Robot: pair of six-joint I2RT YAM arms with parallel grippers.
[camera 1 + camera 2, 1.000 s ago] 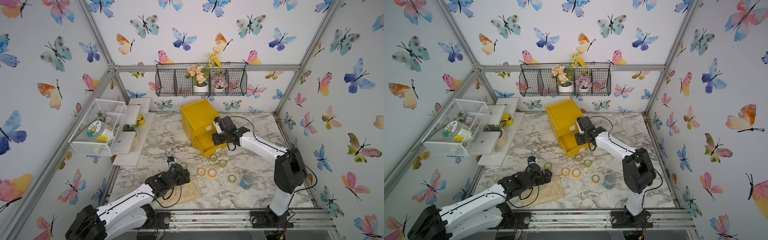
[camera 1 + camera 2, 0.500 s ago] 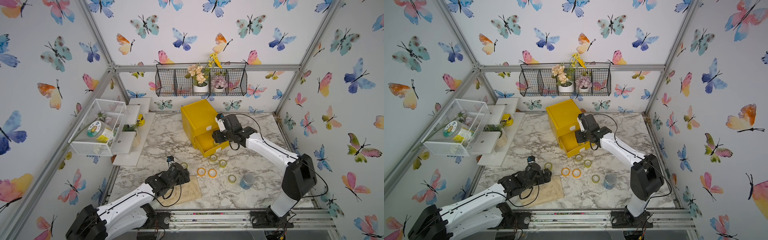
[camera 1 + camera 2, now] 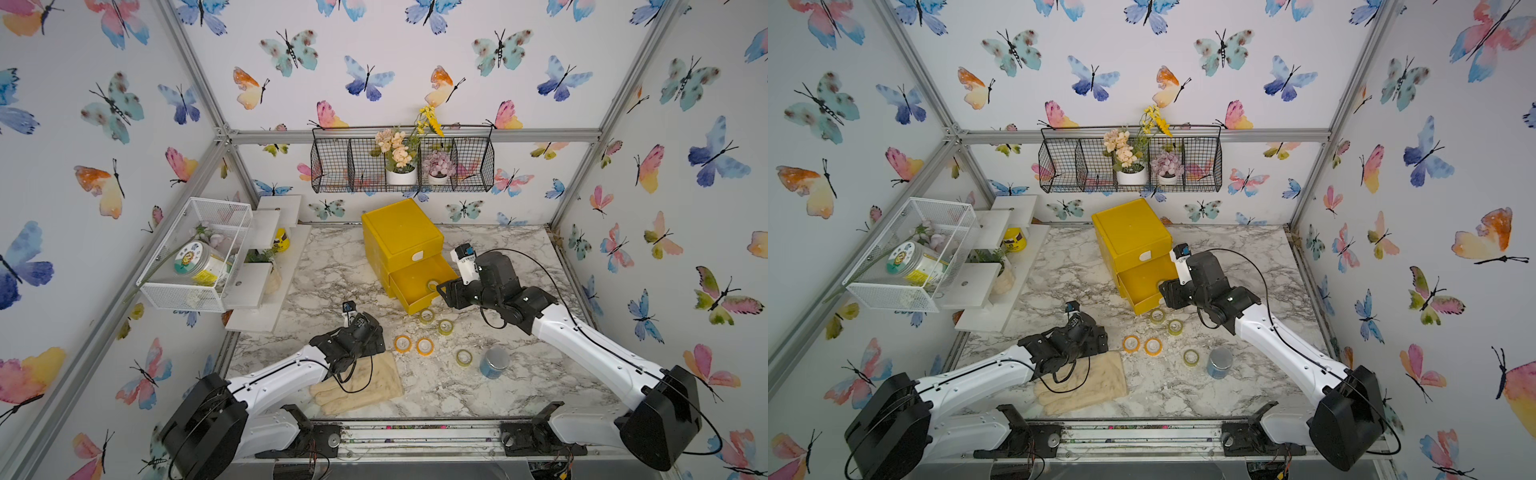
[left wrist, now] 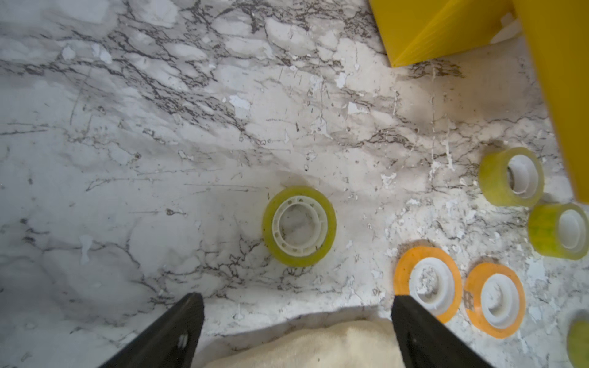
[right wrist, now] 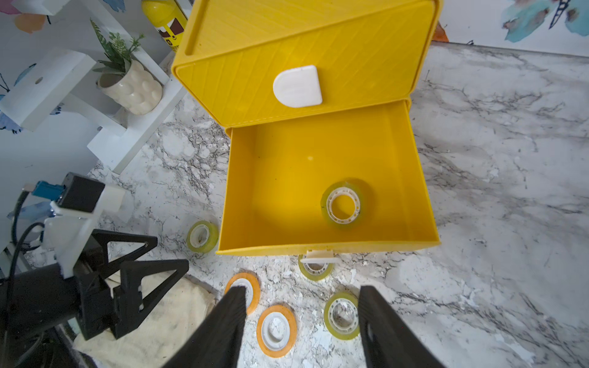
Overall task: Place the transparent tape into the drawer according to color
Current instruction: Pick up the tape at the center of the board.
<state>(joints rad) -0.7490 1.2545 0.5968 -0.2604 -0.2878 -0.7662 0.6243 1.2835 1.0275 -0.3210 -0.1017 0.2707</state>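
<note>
Left end effector wide, empty, over desk. Green tape flat, hole up, just beyond it, far side, in line with gap. Left arm nearer. Right end effector half open, empty, over drawer front; second tape lies inside.
</note>
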